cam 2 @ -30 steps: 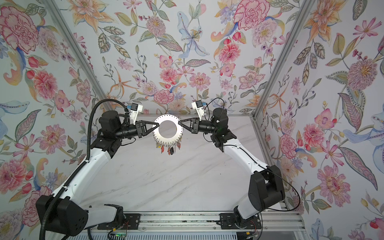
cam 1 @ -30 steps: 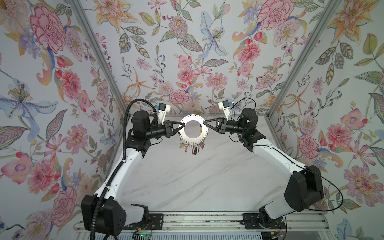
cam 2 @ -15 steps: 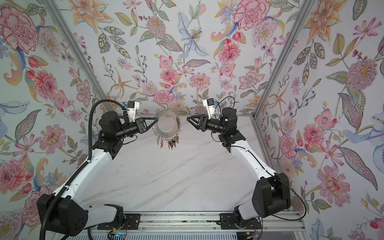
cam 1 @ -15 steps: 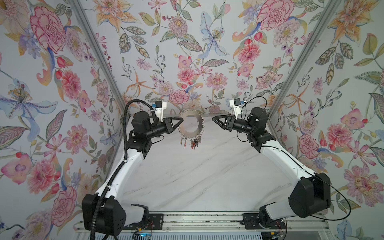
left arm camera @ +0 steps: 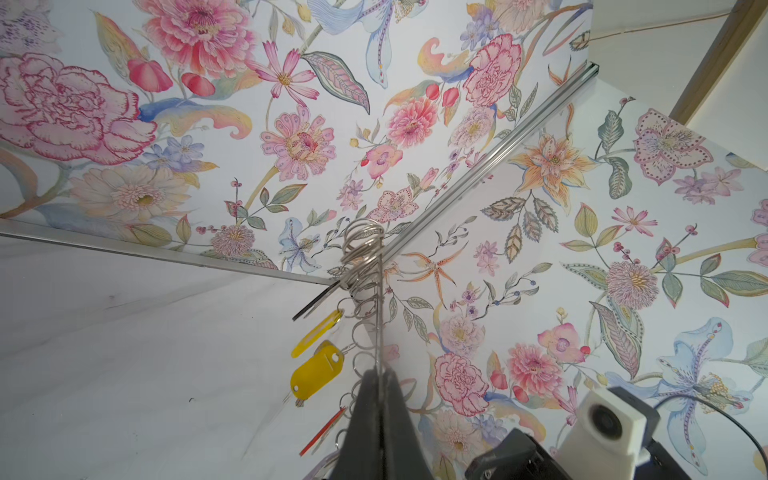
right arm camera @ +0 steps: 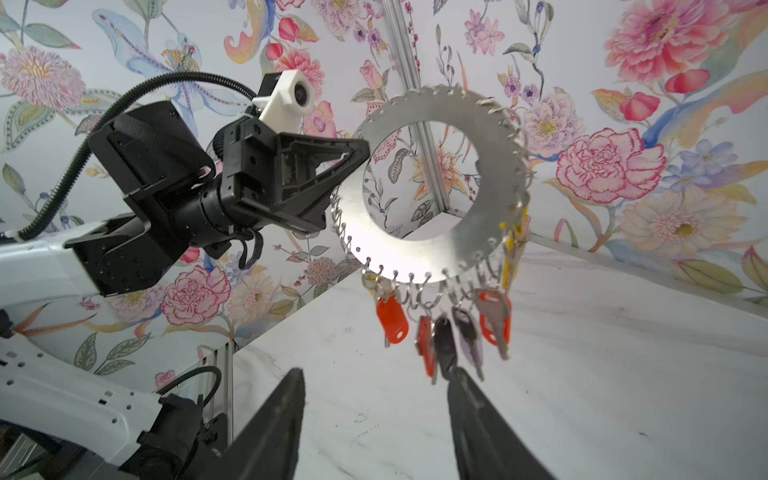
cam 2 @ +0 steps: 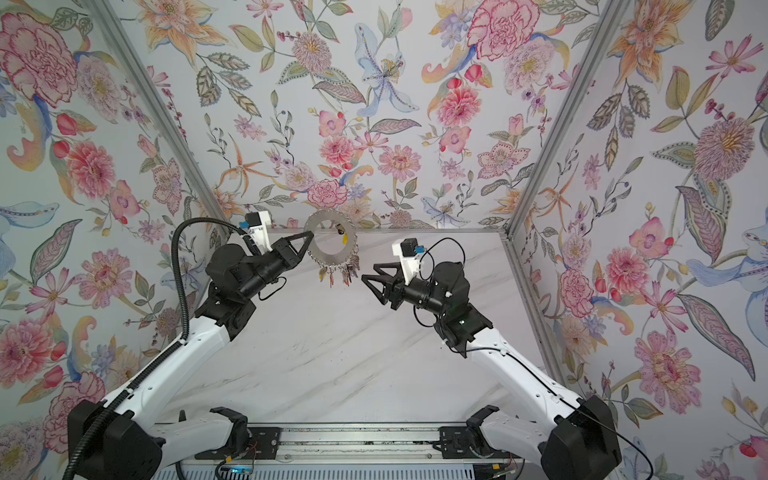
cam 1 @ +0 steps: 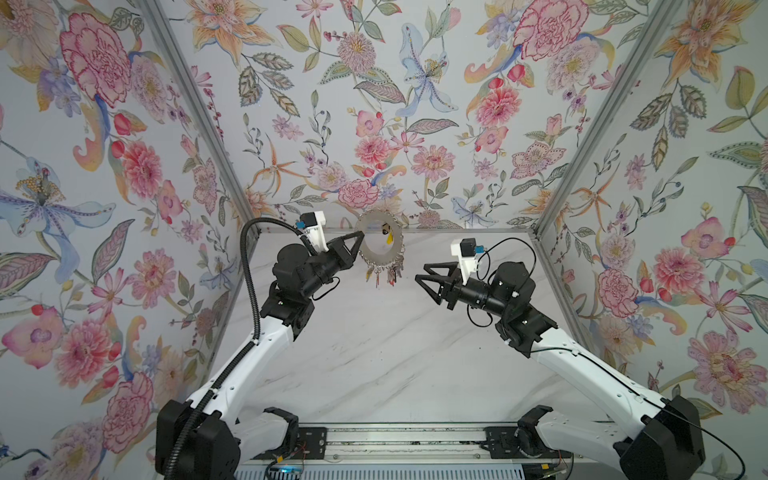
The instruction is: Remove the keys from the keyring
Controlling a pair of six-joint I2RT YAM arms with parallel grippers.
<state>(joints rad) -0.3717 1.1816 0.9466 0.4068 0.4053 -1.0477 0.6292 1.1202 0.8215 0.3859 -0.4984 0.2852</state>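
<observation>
clearly the left gripper (cam 1: 360,237) is clenched on the rim of the keyring (cam 1: 380,262) — the disc hangs upright over the far part of the table (cam 1: 374,353), with the keys (cam 1: 386,275) dangling from its lower loops. the right gripper (cam 1: 426,289) is spread and empty — near the keys, touching nothing.

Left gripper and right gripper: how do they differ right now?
The left gripper has its jaws shut on the rim of the keyring; the right gripper has its jaws open, holding nothing. The left gripper holds the keyring up in the air, while the right gripper sits clear of it, beside the hanging keys without touching them. Both are black and point toward the keyring.
</observation>
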